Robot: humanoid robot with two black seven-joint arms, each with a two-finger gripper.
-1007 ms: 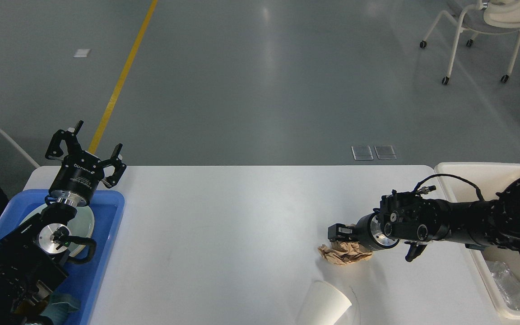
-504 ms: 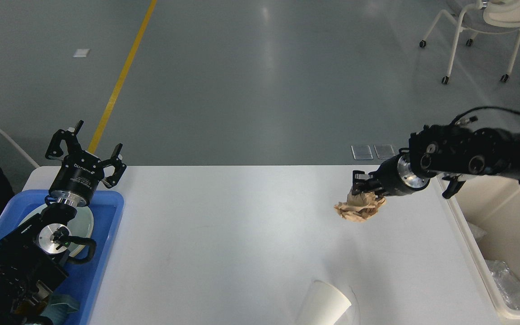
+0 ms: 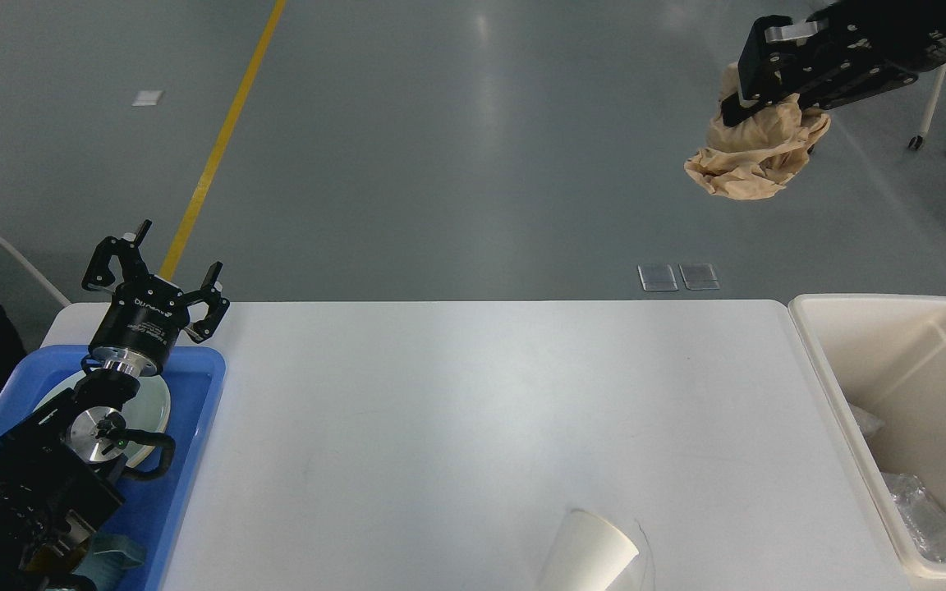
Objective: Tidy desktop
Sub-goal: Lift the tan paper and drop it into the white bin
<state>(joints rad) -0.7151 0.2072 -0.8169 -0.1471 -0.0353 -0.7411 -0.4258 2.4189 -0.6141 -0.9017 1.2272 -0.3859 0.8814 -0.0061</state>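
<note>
The white desktop (image 3: 456, 410) fills the middle of the head view. My right gripper (image 3: 748, 94) is raised high at the top right, shut on a crumpled brown paper wad (image 3: 756, 152) that hangs far above the desktop. My left gripper (image 3: 153, 267) is open and empty, held above the far end of the blue tray (image 3: 194, 427) at the left. A white paper cup (image 3: 588, 558) lies on its side near the desktop's front edge.
A cream bin (image 3: 900, 394) stands at the desktop's right end, with clear plastic in it. The blue tray holds a pale plate (image 3: 153, 402) and a teal item (image 3: 116, 550). A white wheeled chair (image 3: 933, 107) stands on the grey floor behind.
My right gripper took the brown paper wad off the desktop and lifted it up and to the right, high above the table. The left arm has not moved.
</note>
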